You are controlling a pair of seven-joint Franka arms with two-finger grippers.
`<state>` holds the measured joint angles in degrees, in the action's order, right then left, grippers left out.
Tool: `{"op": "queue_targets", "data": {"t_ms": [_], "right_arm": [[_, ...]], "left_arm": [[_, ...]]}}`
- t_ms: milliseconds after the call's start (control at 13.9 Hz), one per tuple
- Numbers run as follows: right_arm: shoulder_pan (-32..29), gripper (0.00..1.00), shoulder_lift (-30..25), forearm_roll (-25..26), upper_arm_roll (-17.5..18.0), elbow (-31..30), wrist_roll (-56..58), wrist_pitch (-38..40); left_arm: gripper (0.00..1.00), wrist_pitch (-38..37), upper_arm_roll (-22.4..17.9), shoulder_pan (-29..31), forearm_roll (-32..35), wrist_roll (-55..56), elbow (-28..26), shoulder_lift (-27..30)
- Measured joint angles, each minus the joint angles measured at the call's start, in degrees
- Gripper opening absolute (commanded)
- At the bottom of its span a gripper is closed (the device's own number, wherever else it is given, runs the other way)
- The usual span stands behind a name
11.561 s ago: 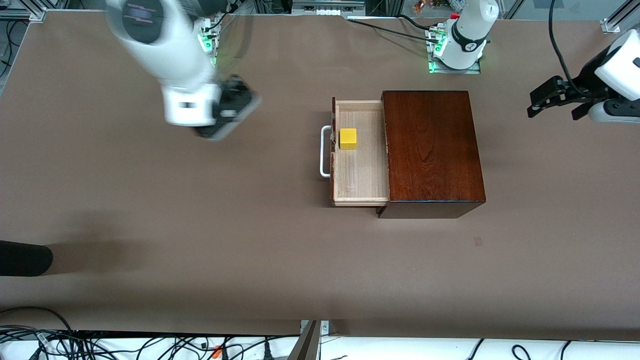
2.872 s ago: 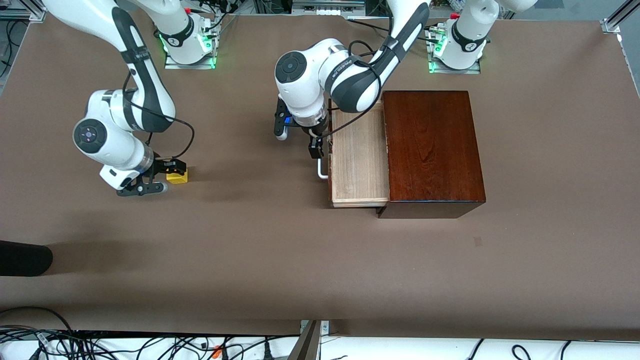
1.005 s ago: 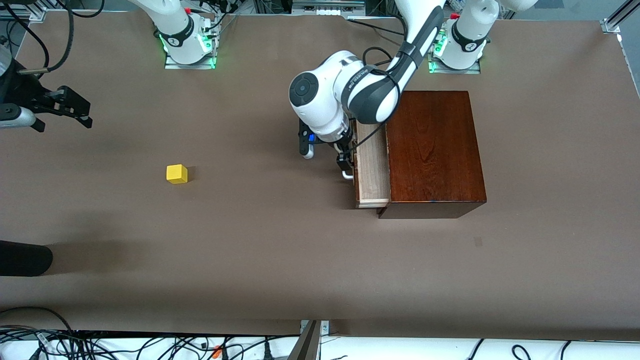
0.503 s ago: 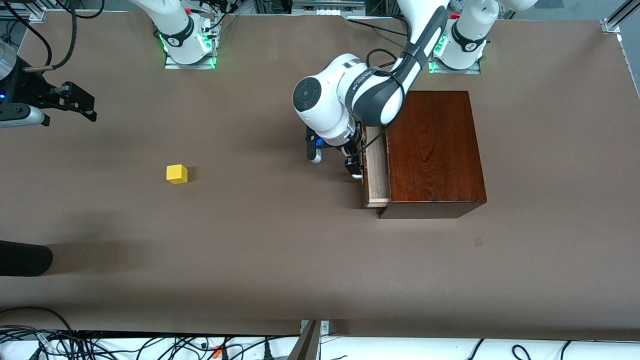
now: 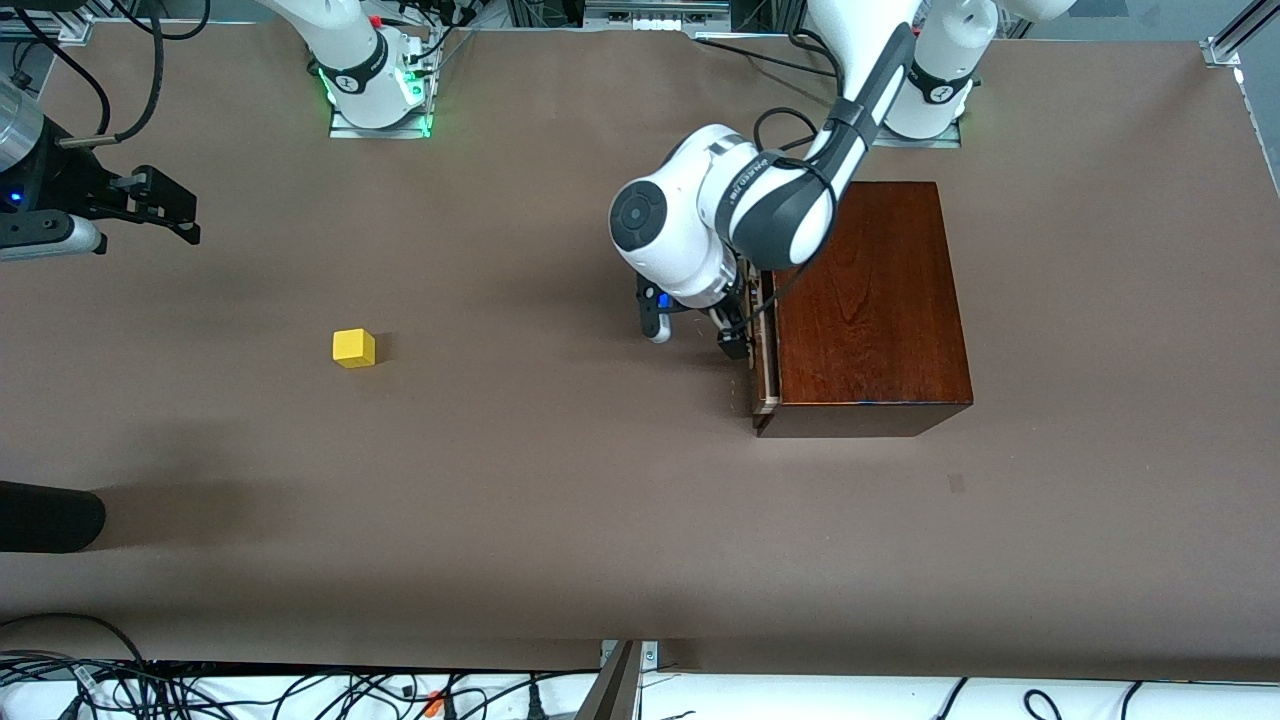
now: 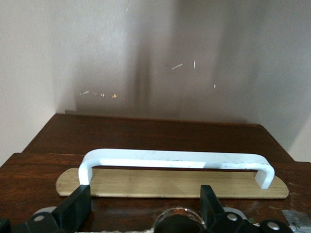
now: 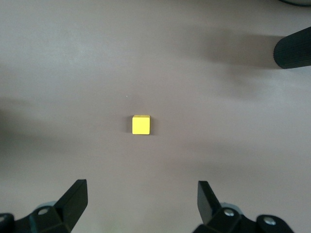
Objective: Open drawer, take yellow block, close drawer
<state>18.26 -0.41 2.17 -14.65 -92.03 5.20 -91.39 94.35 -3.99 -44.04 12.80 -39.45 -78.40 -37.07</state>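
Note:
The yellow block (image 5: pixel 354 348) sits on the bare table toward the right arm's end; it also shows in the right wrist view (image 7: pixel 141 125). The drawer (image 5: pixel 766 372) is almost fully inside the mahogany box (image 5: pixel 865 300), with only a thin pale strip showing. My left gripper (image 5: pixel 738 340) is open, right at the drawer's dark front (image 6: pixel 43 167), and empty. The white handle (image 6: pixel 175 159) lies just ahead of its fingers (image 6: pixel 77 208). My right gripper (image 5: pixel 175 215) is open and empty, raised over the table's right-arm end, above the block (image 7: pixel 142 201).
A dark rounded object (image 5: pixel 50 515) pokes in at the table's edge at the right arm's end, nearer the front camera than the block; it also shows in the right wrist view (image 7: pixel 294 53). Cables (image 5: pixel 300 690) hang along the near edge.
The drawer has slid from half open to nearly shut, with my left gripper moving along against its front. My right gripper set the block on the table, opened and rose away.

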Motion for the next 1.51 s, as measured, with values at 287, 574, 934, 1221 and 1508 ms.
{"op": "queue_targets", "data": {"t_ms": [287, 574, 934, 1221, 1508], "right_arm": [[0.2, 1.0, 0.0, 0.0, 0.7, 0.0, 0.0, 0.3], [0.4, 1.0, 0.0, 0.0, 2.0, 0.0, 0.1, 1.1], [0.4, 1.0, 0.0, 0.0, 2.1, 0.0, 0.1, 1.1], [0.4, 1.0, 0.0, 0.0, 2.1, 0.1, 0.1, 1.2], [0.4, 1.0, 0.0, 0.0, 2.0, 0.1, 0.1, 1.2]], "left_arm": [[1.0, -1.2, -0.3, 1.0, 0.1, -0.2, 0.0, 0.1], [1.0, -1.3, -0.2, 1.3, 0.1, -0.2, 0.0, 0.2], [1.0, -1.0, -0.2, 1.3, 0.1, 5.5, 1.5, 0.8], [1.0, -1.2, 0.3, 1.1, -0.5, 19.5, 5.3, 4.3], [1.0, -1.5, 0.1, 1.3, -0.5, 26.1, 6.0, 10.7]]}}
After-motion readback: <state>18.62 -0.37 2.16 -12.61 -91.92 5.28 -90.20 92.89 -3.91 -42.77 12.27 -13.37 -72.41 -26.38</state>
